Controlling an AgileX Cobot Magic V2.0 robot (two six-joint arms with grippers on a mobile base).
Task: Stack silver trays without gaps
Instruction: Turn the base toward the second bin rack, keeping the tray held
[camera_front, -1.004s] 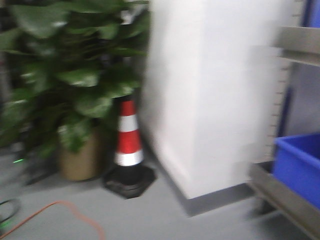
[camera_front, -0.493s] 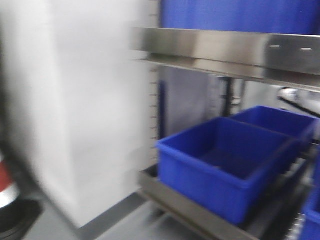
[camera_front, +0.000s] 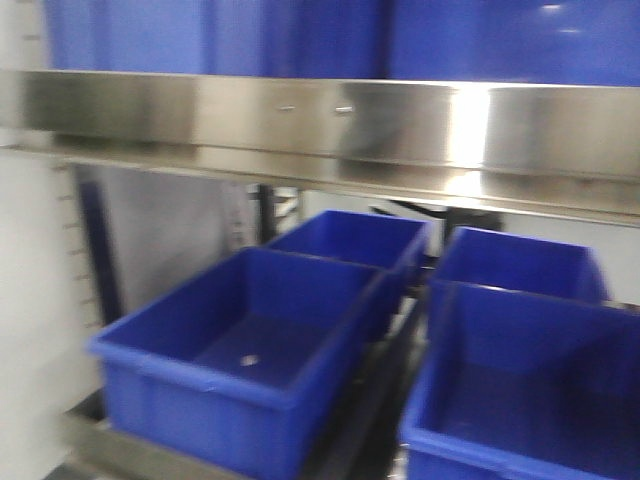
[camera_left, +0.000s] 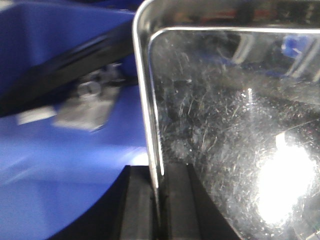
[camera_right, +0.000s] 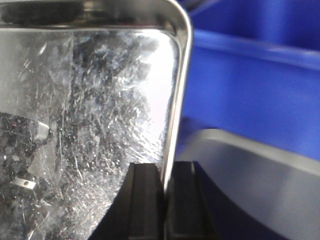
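Item: shallow scratched stainless-steel tray (camera_left: 225, 125), rim nipped in my left gripper (camera_left: 159, 175), pan extending rightward. My right gripper (camera_right: 165, 170) likewise clamps tray rim, pan leftward. Blue plastic bins (camera_front: 240, 340) alongside.

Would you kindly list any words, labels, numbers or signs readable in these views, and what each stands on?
None can be read.
The blue bins and the steel rail carry no text; the rail shows only small blurred marks.
The silver tray, in both wrist views, shows only scratches and glare.
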